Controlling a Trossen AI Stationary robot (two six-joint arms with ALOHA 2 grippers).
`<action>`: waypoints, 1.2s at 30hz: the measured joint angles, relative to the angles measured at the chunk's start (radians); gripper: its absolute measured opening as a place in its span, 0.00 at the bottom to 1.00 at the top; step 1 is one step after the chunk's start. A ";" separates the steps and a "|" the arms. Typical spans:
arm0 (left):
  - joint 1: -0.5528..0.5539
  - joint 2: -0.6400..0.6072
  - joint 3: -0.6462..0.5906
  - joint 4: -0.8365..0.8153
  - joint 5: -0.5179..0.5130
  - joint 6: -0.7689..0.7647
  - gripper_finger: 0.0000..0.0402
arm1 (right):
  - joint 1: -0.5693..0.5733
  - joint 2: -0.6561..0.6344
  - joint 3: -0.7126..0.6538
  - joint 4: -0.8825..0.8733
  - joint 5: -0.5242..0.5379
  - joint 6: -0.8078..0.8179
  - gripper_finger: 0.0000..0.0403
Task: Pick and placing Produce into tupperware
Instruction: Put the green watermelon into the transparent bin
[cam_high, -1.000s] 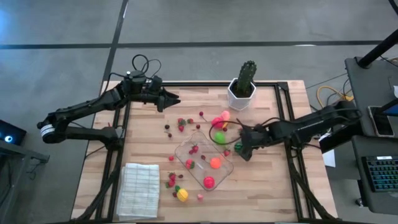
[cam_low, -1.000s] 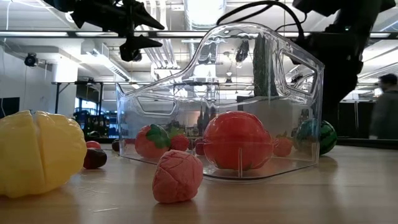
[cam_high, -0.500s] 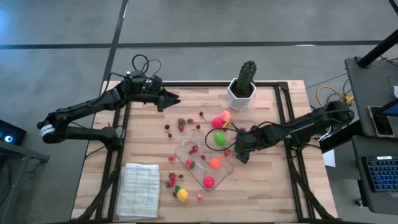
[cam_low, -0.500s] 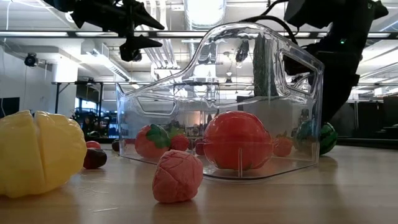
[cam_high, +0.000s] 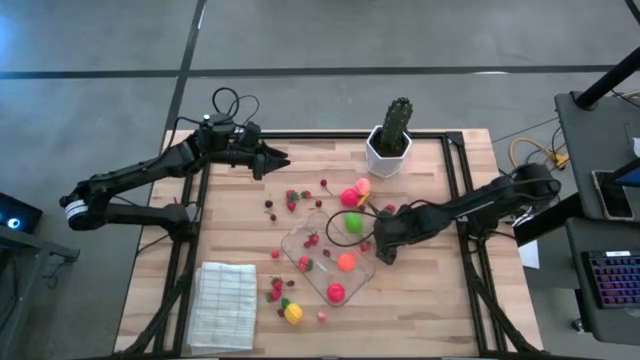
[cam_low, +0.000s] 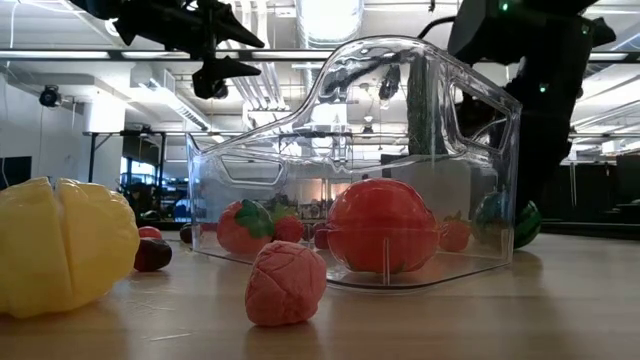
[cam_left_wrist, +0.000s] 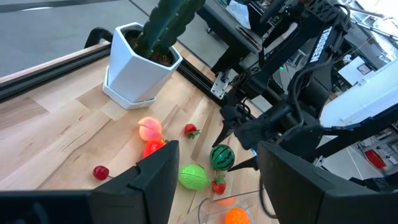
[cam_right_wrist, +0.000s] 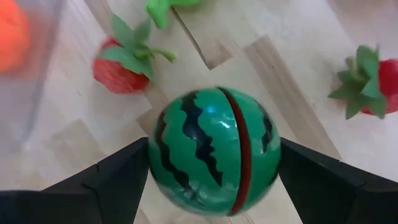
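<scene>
The clear tupperware (cam_high: 328, 262) lies in the middle of the table with an orange piece (cam_high: 346, 262), a red piece (cam_high: 336, 293) and small strawberries inside. The green striped melon ball (cam_right_wrist: 214, 152) rests on the table by the tupperware's right corner, also shown in the left wrist view (cam_left_wrist: 222, 157). My right gripper (cam_high: 380, 240) is open and low, one finger on each side of the melon. My left gripper (cam_high: 278, 160) is open and empty above the table's far left. Berries, a green ball (cam_high: 353, 222) and a pink piece (cam_high: 357, 192) lie loose on the wood. My right gripper's fingers (cam_right_wrist: 124, 180) stand at the melon's two sides (cam_right_wrist: 158, 149), coming slanting down from the table's right. The melon sits on the table. I cannot tell whether the fingers touch it.
A cactus in a white pot (cam_high: 390, 140) stands at the far edge. A white ribbed cloth (cam_high: 222, 305) lies at the near left. A yellow piece (cam_high: 292, 313) and a pink piece (cam_low: 285, 283) lie near the tupperware's near corner.
My right gripper has come down and now has the melon ball between its fingers. The melon has stayed where it was.
</scene>
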 joint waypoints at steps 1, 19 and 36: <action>0.000 0.000 0.000 0.000 0.000 0.000 0.50 | 0.000 0.015 0.000 0.000 0.000 0.002 0.81; 0.000 0.000 0.000 0.000 0.000 0.000 0.50 | 0.021 0.064 0.026 -0.003 -0.003 0.131 0.81; -0.001 0.000 0.000 0.000 0.001 -0.002 0.50 | 0.019 0.064 0.026 0.001 0.004 0.116 0.64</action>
